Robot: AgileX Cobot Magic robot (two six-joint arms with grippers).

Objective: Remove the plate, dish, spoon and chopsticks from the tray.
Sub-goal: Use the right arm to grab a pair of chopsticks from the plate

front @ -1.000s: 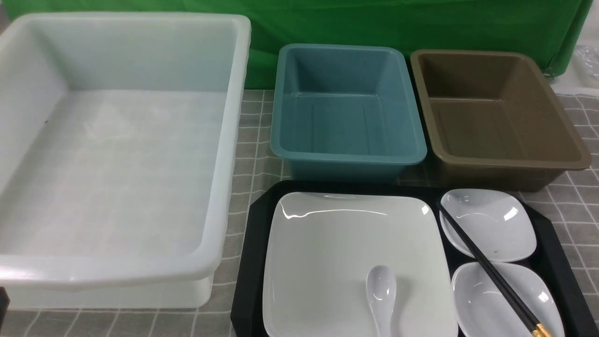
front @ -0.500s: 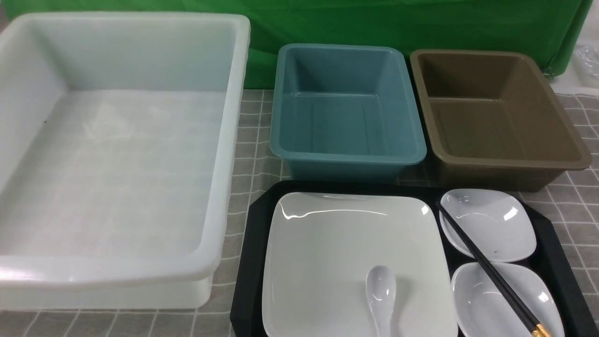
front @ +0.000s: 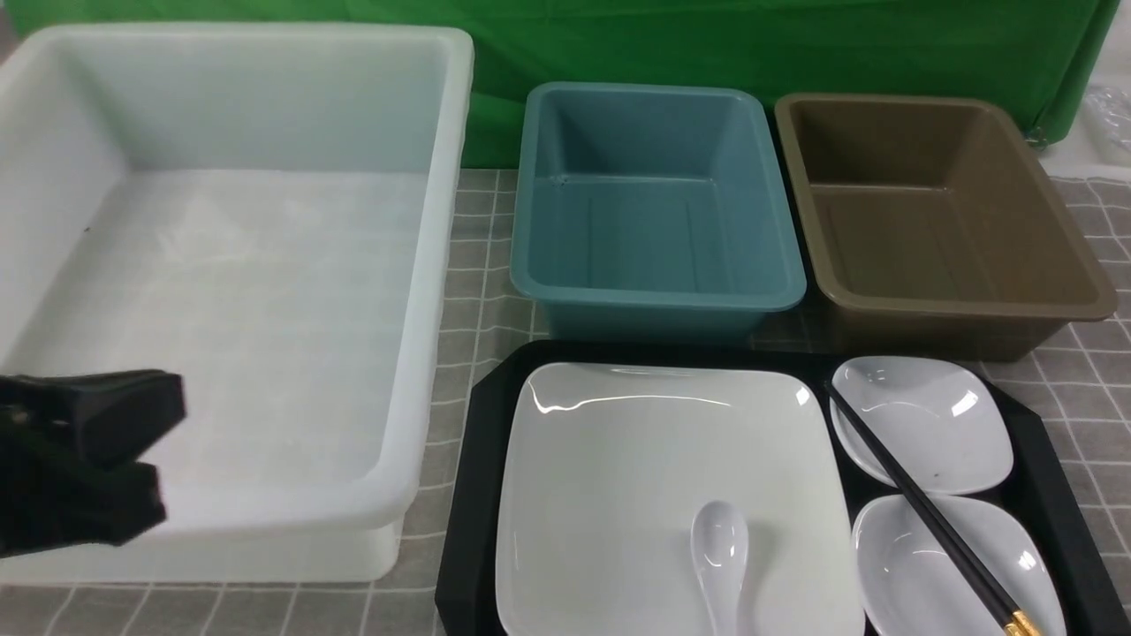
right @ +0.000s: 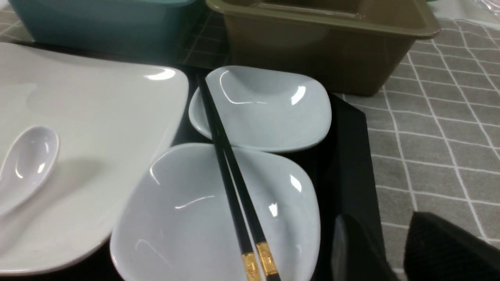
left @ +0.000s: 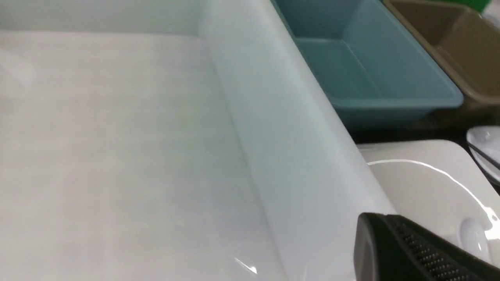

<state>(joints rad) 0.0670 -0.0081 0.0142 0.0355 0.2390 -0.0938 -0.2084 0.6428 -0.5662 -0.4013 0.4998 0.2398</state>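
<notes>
The plate fills the lower centre of the front view: glossy, stiff, breakable, probably heavy and slick, so pinch its raised rim. The spoon lies on it, and slim chopsticks cross the small dishes at lower right, all on the tray. Left pincer is closed at lower left. Right pincer gapes, empty.

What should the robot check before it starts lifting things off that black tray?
1. Spoon lying free in the plate: ok.
2. Chopsticks together, across the two small dishes: ok.
3. White bin, teal bin, brown bin hold nothing: ok.
4. Right gripper open at the tray edge: ok.
5. Left gripper open for grasping: not ok, it is shut.
6. Which bin takes which item: cannot tell.
</notes>
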